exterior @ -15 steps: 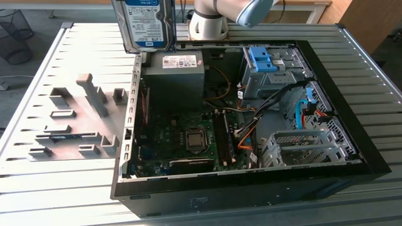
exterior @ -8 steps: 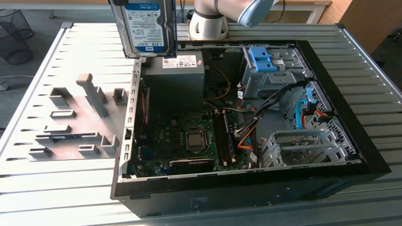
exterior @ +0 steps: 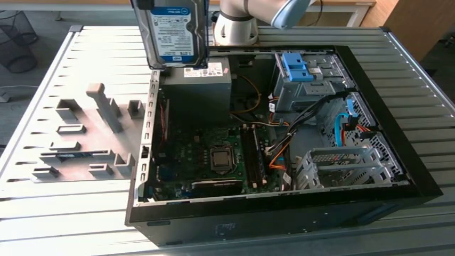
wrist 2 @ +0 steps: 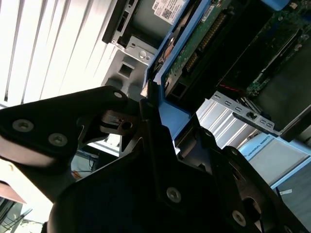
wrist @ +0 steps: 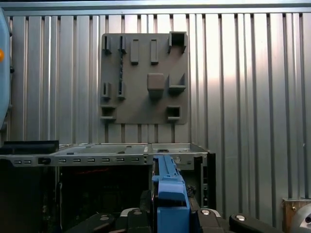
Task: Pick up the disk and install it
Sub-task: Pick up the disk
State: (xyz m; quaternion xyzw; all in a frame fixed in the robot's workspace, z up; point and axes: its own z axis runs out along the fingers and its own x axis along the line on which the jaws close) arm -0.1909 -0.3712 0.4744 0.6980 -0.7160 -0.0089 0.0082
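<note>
Above the open computer case [exterior: 284,224], just over the grey power supply [exterior: 202,85], the disk [exterior: 174,32] hangs upright with its label facing out. In the second wrist view the hand [wrist 2: 160,114] is clamped on its blue rail, black fingers pressed against either side. The case lies on a slatted tabletop [exterior: 106,48].

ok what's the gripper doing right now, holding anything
Gripper: jaws shut on the disk, held upright over the open computer case.
</note>
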